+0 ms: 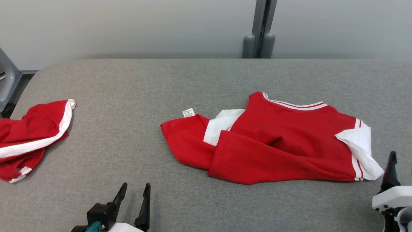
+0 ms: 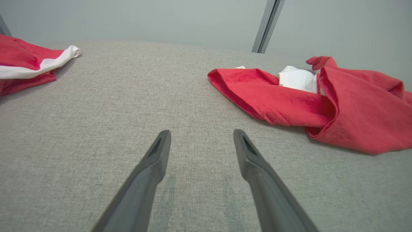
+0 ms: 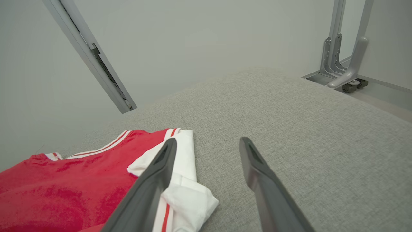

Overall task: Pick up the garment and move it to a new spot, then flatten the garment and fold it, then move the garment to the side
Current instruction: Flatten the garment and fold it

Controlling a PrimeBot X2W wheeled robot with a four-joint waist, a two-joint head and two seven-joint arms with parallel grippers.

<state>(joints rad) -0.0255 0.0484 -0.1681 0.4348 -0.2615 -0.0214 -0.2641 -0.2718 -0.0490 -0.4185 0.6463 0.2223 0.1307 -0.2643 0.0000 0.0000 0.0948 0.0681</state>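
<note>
The garment (image 1: 276,141) is a red shirt with white sleeves and a striped white collar. It lies loosely bunched, part folded over itself, right of centre on the grey table (image 1: 128,96). My left gripper (image 1: 135,186) hovers open at the near edge, left of the shirt and apart from it. In the left wrist view the left gripper (image 2: 201,132) has bare table between its fingers and the garment (image 2: 354,112) to the right. My right gripper (image 3: 208,140) is open and empty beside the white sleeve (image 3: 180,180). One of its fingers (image 1: 391,167) stands just right of that sleeve.
A second red and white garment (image 1: 32,135) lies crumpled at the table's left edge. A grey post (image 1: 259,32) rises behind the table's far edge. A grey frame (image 1: 6,80) stands off the left side, and a wheeled support (image 3: 347,71) sits past the right end.
</note>
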